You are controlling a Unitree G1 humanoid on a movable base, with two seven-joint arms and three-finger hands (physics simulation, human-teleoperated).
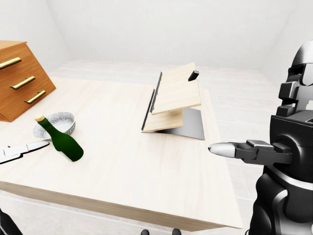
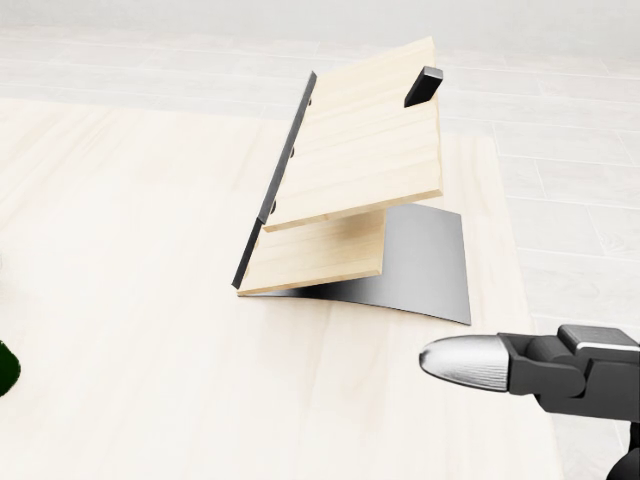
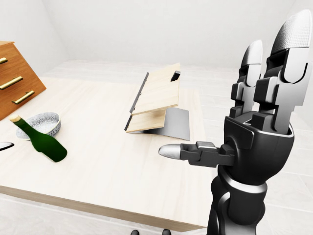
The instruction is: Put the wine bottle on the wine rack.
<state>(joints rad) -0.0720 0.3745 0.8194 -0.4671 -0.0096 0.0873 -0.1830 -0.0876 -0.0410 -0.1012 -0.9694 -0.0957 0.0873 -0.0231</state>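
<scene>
A green wine bottle (image 1: 65, 141) with a cork lies tilted on the light wooden table (image 1: 127, 171) at the left of the left-eye view, neck pointing up-left. My left hand (image 1: 22, 150) reaches in from the left edge with its pale fingers stretched flat, just left of the bottle and apart from it. The wine rack (image 1: 173, 98), slanted wooden boards on a dark metal base, stands at the table's upper right, and it also fills the head view (image 2: 350, 180). My right hand (image 3: 244, 117) is raised at the right, fingers spread upward, thumb pointing left, empty.
A speckled grey bowl (image 1: 57, 122) sits just behind the bottle's neck. A wooden drawer cabinet (image 1: 19, 78) with brass handles stands at the table's left. The table's near edge runs along the bottom of the left-eye view, with pale floor beyond on the right.
</scene>
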